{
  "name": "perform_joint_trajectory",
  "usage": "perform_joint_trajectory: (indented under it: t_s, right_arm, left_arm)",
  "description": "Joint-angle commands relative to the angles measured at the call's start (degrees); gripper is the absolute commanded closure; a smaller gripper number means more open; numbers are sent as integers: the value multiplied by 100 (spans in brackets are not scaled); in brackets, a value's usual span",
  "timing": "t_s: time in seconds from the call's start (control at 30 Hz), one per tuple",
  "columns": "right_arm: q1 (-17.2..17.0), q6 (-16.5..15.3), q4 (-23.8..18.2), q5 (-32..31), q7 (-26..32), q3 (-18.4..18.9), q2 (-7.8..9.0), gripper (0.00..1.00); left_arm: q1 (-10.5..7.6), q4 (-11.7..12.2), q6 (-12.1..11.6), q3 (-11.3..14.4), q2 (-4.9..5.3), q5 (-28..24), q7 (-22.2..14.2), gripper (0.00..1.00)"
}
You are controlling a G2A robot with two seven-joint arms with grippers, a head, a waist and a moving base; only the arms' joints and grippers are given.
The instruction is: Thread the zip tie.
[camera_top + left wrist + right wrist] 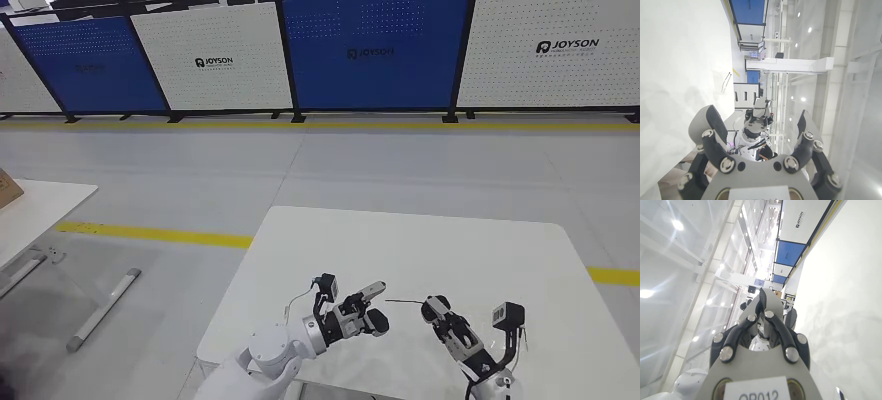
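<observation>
Zip tie: a thin black zip tie (405, 301) stretches level above the white table (420, 250), in the gap between the two grippers. One end meets the right gripper's tips, and the other points at the left gripper without touching it.
Right gripper: the right gripper (435, 305) hangs over the near part of the table, pointing toward the other arm. In its own wrist view (761, 292) the black pads are pressed together. The tie's end lies at their tip in the top view, so the jaws appear clamped on it, though the strip itself is too thin to make out between the pads.
Left gripper: the left gripper (378, 305) is just beside the tie's free end. Its jaws stand wide apart (759, 116) with nothing between them, and they face the right gripper (758, 111).
Spare ties: two thin dark curved strips (726, 82) lie side by side on the near right part of the table, beside the right gripper's wrist. I cannot tell whether one is a shadow.
Surroundings: blue and white partition panels (375, 50) stand behind a yellow floor line (150, 233).
</observation>
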Motion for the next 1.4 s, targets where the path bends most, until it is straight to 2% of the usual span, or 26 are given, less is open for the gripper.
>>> perform_joint_trajectory:
  t_s: [0.0, 0.13, 0.23, 0.27, 0.53, 0.6, 0.67, 0.77, 1.07, 1.17, 1.3, 1.33, 1.37]
  right_arm:
    - [16, -15, -12, -28, -41, -29, -10, 100]
    - [31, -66, -30, -259, -67, -186, -34, 100]
    - [62, -13, 6, -548, -150, -304, -51, 100]
    - [65, -8, 10, -560, -162, -312, -53, 100]
    - [65, -8, 10, -560, -162, -312, -53, 100]
    - [65, -8, 10, -560, -162, -312, -53, 100]
    - [65, -8, 10, -560, -162, -312, -53, 100]
    - [65, -8, 10, -560, -162, -312, -53, 100]
    - [65, -8, 10, -560, -162, -312, -53, 100]
    - [65, -8, 10, -560, -162, -312, -53, 100]
    - [78, 60, 31, -634, -217, -300, -56, 100]
    - [80, 100, 33, -694, -242, -298, -58, 100]
    - [78, 124, 33, -721, -253, -298, -60, 100]
  left_arm:
    - [-28, 7, -25, 79, -15, 76, 150, 0]
    - [-115, 89, -135, 250, -67, 65, 480, 0]
    - [-172, 176, -267, 370, -103, 287, 861, 0]
    - [-171, 176, -268, 383, -107, 280, 886, 0]
    - [-171, 167, -266, 397, -111, 286, 921, 0]
    - [-180, 130, -343, 429, -119, 375, 1007, 0]
    - [-176, 97, -432, 471, -129, 298, 950, 0]
    - [-152, 103, -619, 428, -132, -185, 585, 0]
    - [-154, 125, -630, 399, -129, -179, 606, 0]
    - [-183, 150, -664, 453, -141, 101, 878, 0]
    - [-215, 211, -771, 525, -153, 359, 1005, 0]
    - [-212, 219, -798, 540, -155, 407, 1023, 1]
    - [-206, 220, -815, 547, -156, 418, 1030, 38]
